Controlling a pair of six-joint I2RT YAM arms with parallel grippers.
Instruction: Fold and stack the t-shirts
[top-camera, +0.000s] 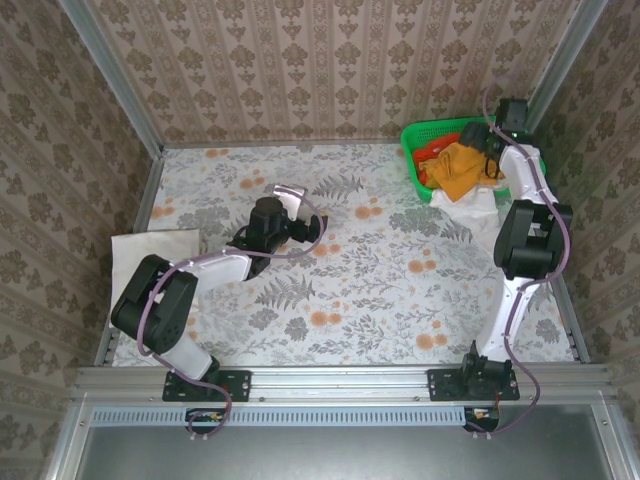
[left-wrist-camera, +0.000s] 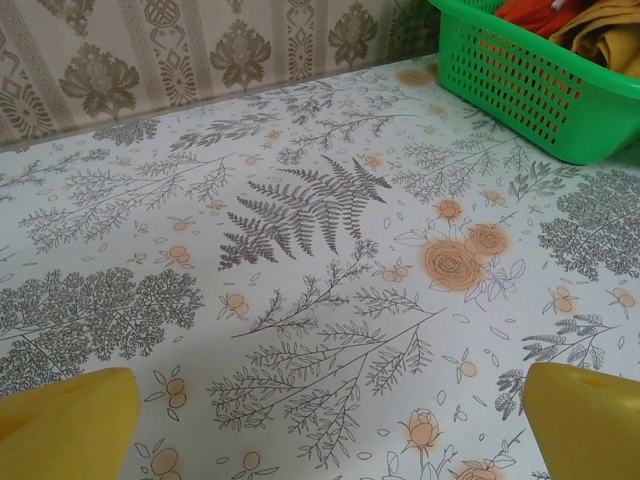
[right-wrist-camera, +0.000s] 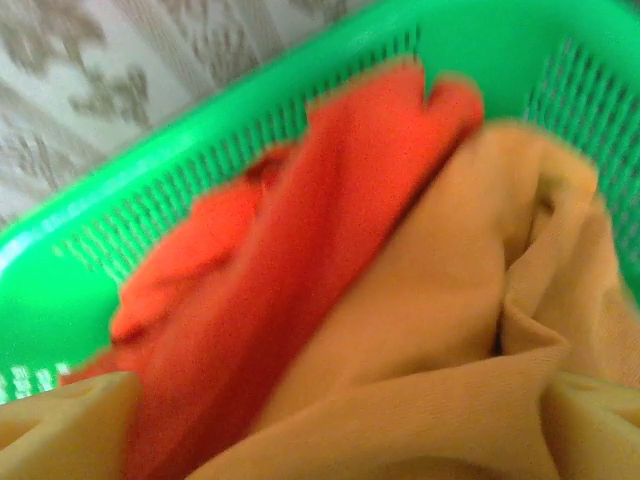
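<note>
The left arm (top-camera: 215, 268) and right arm (top-camera: 520, 290) are white links with black joints, with mauve cables (top-camera: 322, 228) looping alongside. The left hand (left-wrist-camera: 330, 425) has yellow fingers (left-wrist-camera: 70, 425).

You've got 4 shirts: 1 amber shirt (top-camera: 458, 170), 1 red-orange shirt (top-camera: 432, 155), 2 white shirts (top-camera: 470, 208) (top-camera: 150, 255); 1 green basket (top-camera: 425, 132); 2 arms (top-camera: 215, 268) (top-camera: 520, 290).

Blurred at close range, an amber-orange t-shirt (right-wrist-camera: 430, 350) lies bunched directly ahead of the right gripper (right-wrist-camera: 325, 455). It overlaps a red-orange t-shirt (right-wrist-camera: 300, 250) farther ahead and to the left. Both sit inside a green lattice basket (right-wrist-camera: 120, 235), whose wall rises beyond them.
</note>
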